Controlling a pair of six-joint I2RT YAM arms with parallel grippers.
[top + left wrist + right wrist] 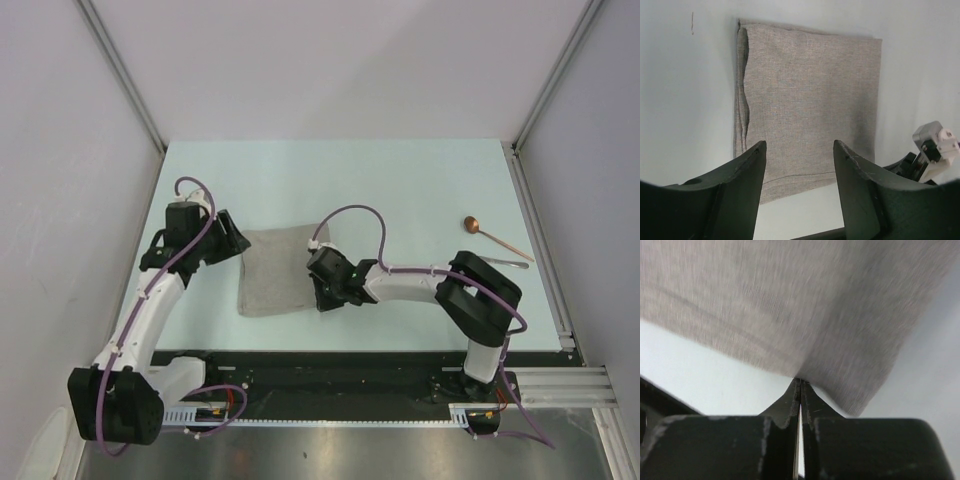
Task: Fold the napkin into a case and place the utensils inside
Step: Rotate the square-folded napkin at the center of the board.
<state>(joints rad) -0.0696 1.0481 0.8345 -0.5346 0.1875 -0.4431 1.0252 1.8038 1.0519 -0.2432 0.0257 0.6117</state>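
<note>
Napkin (272,272) lies folded left of centre on the surface (420,180). Right claw (799,383) is clamped on its near right corner; left claw (799,150) stands wide, empty, beside its left edge.

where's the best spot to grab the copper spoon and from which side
Mid-handle of the copper spoon, straight down from above, jaws across the handle: it lies flat and thin on the table, and the silvery piece sits close by its near-right end.

The napkin (790,305) is blurred and cut off at the top in the right wrist view. Overhead, the right fingers (322,296) hide its right edge; the silvery utensil (508,262) is too small to identify.
</note>
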